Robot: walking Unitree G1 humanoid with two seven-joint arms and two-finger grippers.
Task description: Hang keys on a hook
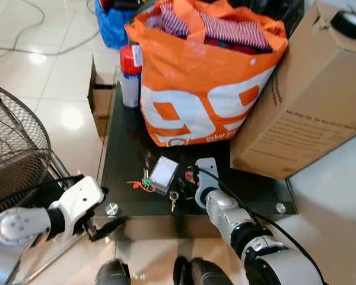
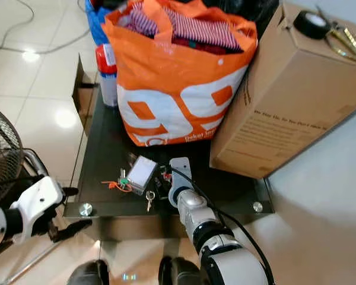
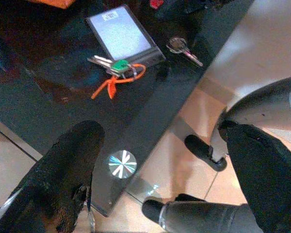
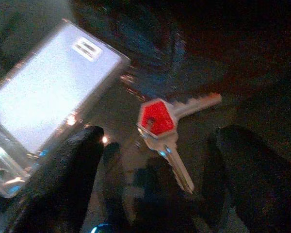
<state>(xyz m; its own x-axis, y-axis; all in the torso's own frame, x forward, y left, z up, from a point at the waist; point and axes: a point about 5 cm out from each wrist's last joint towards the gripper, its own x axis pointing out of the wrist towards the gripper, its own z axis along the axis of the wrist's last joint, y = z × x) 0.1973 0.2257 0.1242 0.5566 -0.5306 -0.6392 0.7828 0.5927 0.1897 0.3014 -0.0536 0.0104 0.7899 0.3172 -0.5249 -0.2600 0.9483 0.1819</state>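
Keys: red-capped keys [image 4: 158, 119] flat on the black glass table [image 1: 124, 136], lower centre of the left eye view, just beside a clear plastic box [image 1: 164, 174]; further bunch with green tag and orange cord [image 1: 143, 183] to the box's left, lone key [image 1: 174, 197] near the table's front edge.
Handling: judged light, stiff, thin metal; likely to skate on glass, loose blades apt to swing once lifted.
Where to grip: best at the red head or ring, pinched from both sides, not the bare blade.
Right gripper [image 4: 155, 179]: low over the table, fingers spread apart, straddling the red-capped keys, nothing grasped yet.
Right arm: stretched forward from lower right of the left eye view, wrist angled down at the tabletop.
Left gripper [image 3: 160, 160]: fingers parted, empty, off the table's front left corner, lower left of the left eye view.
Hook: none to be made out.
Surroundings: orange bag [image 1: 202, 77], cardboard box [image 1: 308, 101] at the table's back.
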